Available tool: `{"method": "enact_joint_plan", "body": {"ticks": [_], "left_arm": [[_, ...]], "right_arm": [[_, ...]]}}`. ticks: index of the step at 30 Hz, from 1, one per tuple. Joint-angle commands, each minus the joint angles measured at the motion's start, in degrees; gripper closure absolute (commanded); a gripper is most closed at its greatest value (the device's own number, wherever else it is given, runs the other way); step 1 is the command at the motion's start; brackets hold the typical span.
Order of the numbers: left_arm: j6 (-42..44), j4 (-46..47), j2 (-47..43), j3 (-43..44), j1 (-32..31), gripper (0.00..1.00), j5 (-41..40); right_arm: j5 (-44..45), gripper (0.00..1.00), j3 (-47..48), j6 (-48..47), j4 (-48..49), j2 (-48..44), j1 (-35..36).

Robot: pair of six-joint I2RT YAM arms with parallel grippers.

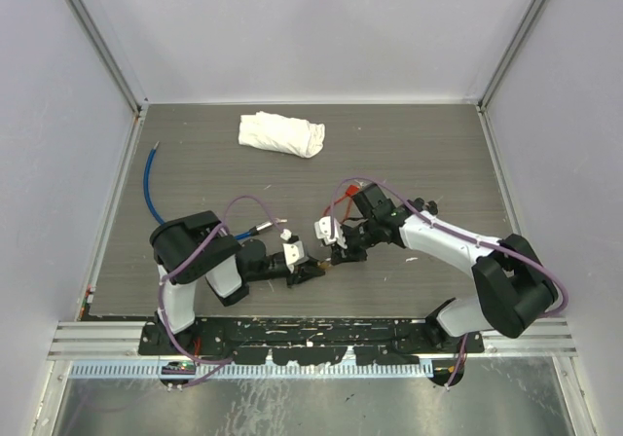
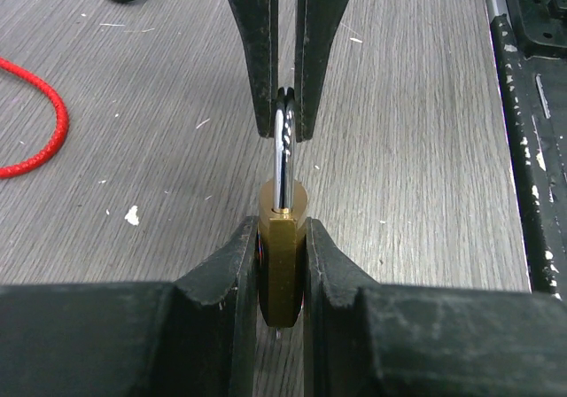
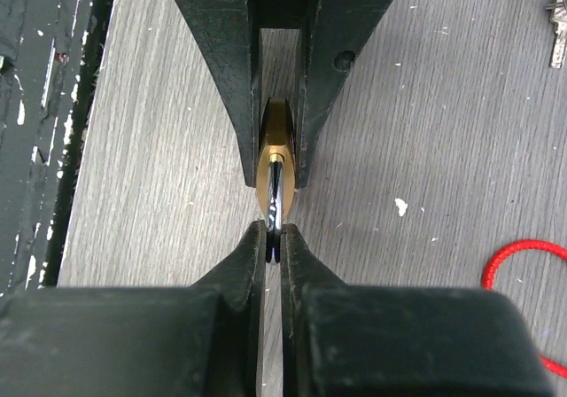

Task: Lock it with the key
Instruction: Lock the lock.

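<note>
Robot lab test cell: grey wood-grain table [image 1: 409, 163] boxed in by plain white panels [image 1: 311, 27] on aluminium posts [image 1: 97, 35], left arm [image 1: 185, 261] and right arm [image 1: 467, 251] bolted to a paint-chipped black base rail [image 1: 292, 337] (purple cables looped over both)

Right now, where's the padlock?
The padlock is held between both claws near the middle of the table's near edge: left claw clamps its brass body, right claw pinches the shackle.

Centre, near: left gripper [image 1: 311, 271] and right gripper [image 1: 338, 254] clamp the small brass padlock [image 2: 282, 273] from opposite sides, tips almost touching; nothing passes between them.
Just beyond them: thin red cord [image 2: 60, 113] lies looped on the grey wood-grain table [image 1: 438, 154].
Far centre: crumpled white cloth [image 1: 281, 133].
Left edge: curved blue cable [image 1: 148, 188].
Far right: bare tabletop, open approach.
</note>
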Motion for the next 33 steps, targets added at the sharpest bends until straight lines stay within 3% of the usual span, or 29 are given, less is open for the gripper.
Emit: {"method": "enact_joint_plan", "body": {"ticks": [1,14,23,30,33], "left_arm": [[0.52,-3.82,2.67,0.18,0.7,1.0,-0.54],[0.1,-3.82,5.46,1.13,1.17,1.0,0.59],[0.1,-3.82,7.8,1.61,1.22,1.0,0.31],[-0.24,-3.82,8.11,1.78,1.78,1.0,0.02],[-1.88,-3.82,6.12,1.28,2.0,1.0,-0.95]], "right_arm": [[-2.24,0.99,-0.51,0.68,5.47,0.41,3.0],[-6.3,0.99,-0.96,4.88,8.18,5.75,6.11],[-8.66,0.99,-3.27,11.21,17.39,10.05,9.08],[-7.69,0.99,-2.25,9.96,16.21,13.1,13.2],[-6.74,0.99,1.91,7.2,9.25,11.96,10.94]]}}
